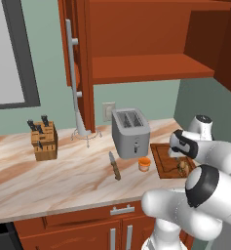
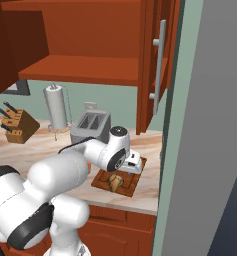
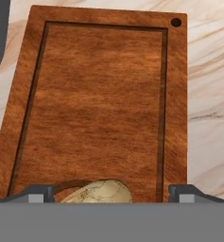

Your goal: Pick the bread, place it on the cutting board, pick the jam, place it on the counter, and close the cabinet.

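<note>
Bread on the board, pincer spread wide

At the bottom of the hand view the pincer [image 3: 111, 194] stands open, its 2 fingertips [image 3: 38, 193] either side of the bread [image 3: 101, 193], which rests on the cutting board [image 3: 99, 94]. In the left base view (mid-frame) the jam [image 1: 144, 164] sits on the surface [image 1: 63, 171] just left of the board; the cabinet [image 1: 136, 39] hangs open at top.

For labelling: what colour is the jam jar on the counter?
Orange jam, best seen in the left base view.
</note>
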Controlling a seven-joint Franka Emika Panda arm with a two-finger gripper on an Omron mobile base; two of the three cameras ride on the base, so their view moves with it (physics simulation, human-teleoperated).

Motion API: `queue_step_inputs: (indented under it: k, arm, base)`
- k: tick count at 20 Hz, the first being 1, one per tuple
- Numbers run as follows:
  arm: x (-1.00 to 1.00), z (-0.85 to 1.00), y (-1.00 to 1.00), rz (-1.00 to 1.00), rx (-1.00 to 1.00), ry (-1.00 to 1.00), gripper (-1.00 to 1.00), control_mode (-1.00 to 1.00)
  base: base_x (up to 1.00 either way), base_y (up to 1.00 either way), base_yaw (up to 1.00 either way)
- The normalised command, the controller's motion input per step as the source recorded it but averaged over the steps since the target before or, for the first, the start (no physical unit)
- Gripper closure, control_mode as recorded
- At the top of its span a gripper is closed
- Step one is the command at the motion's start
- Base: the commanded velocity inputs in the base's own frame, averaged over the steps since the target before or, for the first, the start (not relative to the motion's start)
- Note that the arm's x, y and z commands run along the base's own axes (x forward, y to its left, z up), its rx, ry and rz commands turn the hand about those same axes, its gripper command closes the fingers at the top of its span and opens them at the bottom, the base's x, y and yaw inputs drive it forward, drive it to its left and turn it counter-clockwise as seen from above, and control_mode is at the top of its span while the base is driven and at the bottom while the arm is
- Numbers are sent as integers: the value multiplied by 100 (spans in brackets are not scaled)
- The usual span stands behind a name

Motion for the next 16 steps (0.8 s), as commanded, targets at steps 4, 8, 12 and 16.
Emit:
queue_step_inputs:
  k: [4, 8, 12, 16]
  arm:
    - [0, 7, 0, 0, 0, 0, -100, -100]
    - [0, 13, 0, 0, 0, 0, -100, -100]
    - [0, 19, 0, 0, 0, 0, -100, -100]
    - [-5, 21, 0, 0, 0, -5, -100, -100]
  base:
    - [0, 0, 0]
    - [0, 0, 0]
    - [0, 0, 0]
    - [0, 0, 0]
